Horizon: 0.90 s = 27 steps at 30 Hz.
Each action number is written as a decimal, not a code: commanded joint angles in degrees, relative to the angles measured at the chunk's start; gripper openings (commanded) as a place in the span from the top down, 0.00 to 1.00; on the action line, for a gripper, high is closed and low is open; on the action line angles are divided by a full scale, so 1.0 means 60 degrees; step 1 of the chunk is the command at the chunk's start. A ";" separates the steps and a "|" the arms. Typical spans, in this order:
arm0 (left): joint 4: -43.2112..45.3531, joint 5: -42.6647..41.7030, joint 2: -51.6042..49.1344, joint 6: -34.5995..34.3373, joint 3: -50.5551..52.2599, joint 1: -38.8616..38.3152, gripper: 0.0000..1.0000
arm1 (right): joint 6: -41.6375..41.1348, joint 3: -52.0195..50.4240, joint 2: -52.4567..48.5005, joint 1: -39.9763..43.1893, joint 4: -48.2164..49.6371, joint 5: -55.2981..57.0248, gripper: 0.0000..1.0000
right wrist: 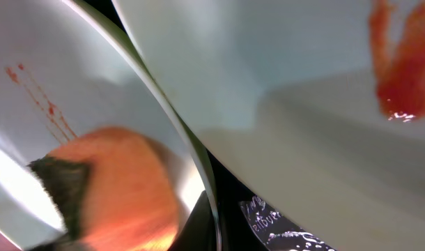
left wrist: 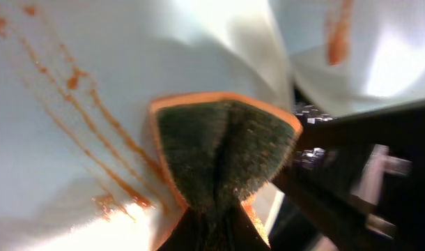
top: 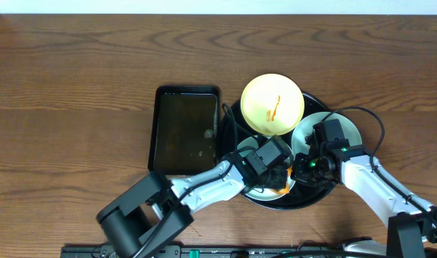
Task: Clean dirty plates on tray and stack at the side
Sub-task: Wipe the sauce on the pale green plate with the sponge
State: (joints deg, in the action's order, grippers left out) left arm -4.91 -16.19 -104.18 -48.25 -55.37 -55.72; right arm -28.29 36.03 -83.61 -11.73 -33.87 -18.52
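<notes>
One risk: your left gripper (top: 281, 180) pinches the orange-green sponge (left wrist: 223, 146) on the sauce-streaked pale round plate (left wrist: 59, 90); right gripper (top: 302, 166) shut on its rim, but scrubbing could still skid it.

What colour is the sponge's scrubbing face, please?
Dark green, on an orange sponge; left wrist view.

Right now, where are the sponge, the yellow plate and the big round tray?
sponge (left wrist: 219, 150), left wrist view, green scrubby face.
yellow plate (top: 265, 97), overhead view, bare middle.
round tray (top: 297, 204), overhead view, black rim.

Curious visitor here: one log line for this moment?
left gripper: shut on sponge | sponge: on sauce-streaked pale plate | right gripper: shut on plate rim
</notes>
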 commanded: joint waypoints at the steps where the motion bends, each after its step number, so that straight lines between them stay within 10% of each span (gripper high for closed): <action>1: 0.0055 0.0131 -0.0444 -0.0076 -0.0040 -0.0029 0.92 | -0.0062 -0.0047 -0.0036 -0.0062 -0.0069 -0.0102 0.99; 27: 0.0124 0.0863 -0.0415 0.2881 -0.0062 0.1781 0.92 | -0.0058 -0.0047 -0.0036 -0.0062 -0.0393 -0.0095 0.99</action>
State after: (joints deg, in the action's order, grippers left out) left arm -3.64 -15.68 -105.56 -34.76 -55.37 -46.61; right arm -28.29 36.03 -83.61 -11.73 -35.16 -19.03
